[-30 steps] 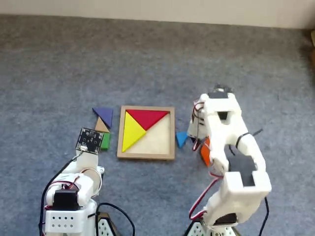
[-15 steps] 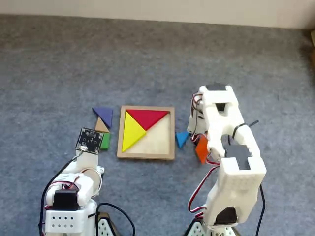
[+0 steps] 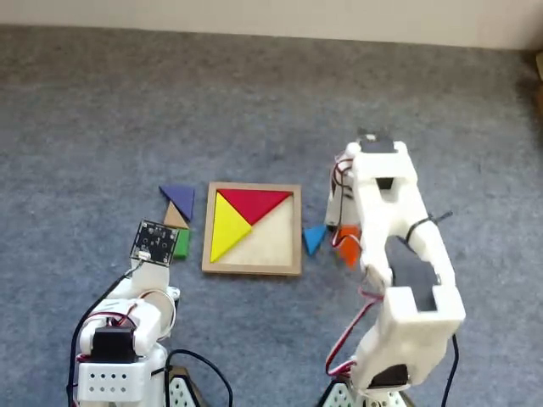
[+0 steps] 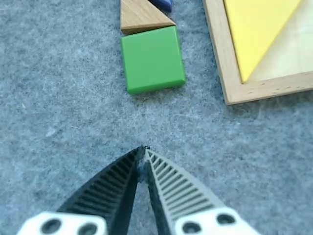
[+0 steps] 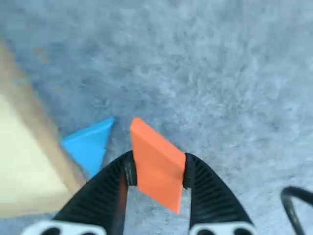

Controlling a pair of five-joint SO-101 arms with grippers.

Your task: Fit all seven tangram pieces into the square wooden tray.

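Note:
The square wooden tray point(image 3: 252, 269) lies mid-table with a red triangle point(image 3: 253, 203) and a yellow triangle point(image 3: 227, 225) in it. Its corner point(image 4: 234, 85) and the yellow triangle point(image 4: 259, 29) appear in the left wrist view. My right gripper point(image 5: 157, 169) is shut on the orange piece point(image 5: 156, 164), lifted above the carpet just right of the tray, next to a light blue triangle point(image 5: 88, 143). In the high view the orange piece point(image 3: 347, 244) sits beside that blue triangle point(image 3: 313, 238). My left gripper point(image 4: 142, 155) is shut, near the green square point(image 4: 152, 59) and tan triangle point(image 4: 142, 15).
A dark blue piece point(image 3: 178, 197) lies left of the tray above the tan triangle point(image 3: 175, 215) and green square point(image 3: 181, 243). Grey carpet point(image 3: 254, 110) covers the table, with open room at the back. The tray's lower right half shows bare wood point(image 3: 270, 242).
The right arm has shifted back and upward over the carpet, carrying the orange piece from lower right of the blue triangle to right beside it. The left arm has not moved.

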